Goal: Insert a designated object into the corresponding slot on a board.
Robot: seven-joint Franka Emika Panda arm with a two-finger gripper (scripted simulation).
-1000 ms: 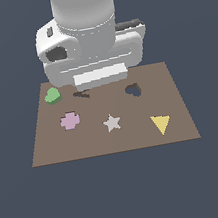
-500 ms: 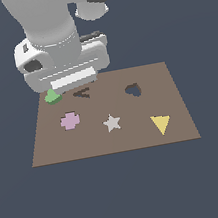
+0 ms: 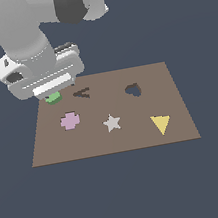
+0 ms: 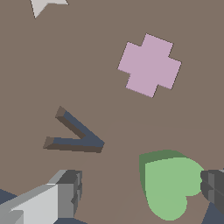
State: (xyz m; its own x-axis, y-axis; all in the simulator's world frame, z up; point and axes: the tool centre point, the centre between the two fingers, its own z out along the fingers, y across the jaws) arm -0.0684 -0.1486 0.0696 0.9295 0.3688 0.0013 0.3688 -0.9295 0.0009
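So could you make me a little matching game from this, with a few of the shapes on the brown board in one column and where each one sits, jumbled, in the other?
Things:
1. green heart block
2. pink cross
3. yellow triangle
4. heart-shaped slot

Places:
a. near the exterior view's right side of the board, close to its front edge
b. dark cutout in the far row, to the exterior view's right of the A-shaped cutout
c. under the gripper, between its fingers
d. just nearer the camera than the green block

Pairs: 1-c, 2-d, 3-a, 4-b

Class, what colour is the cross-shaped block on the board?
Pale pink; the cross shows best in the wrist view.
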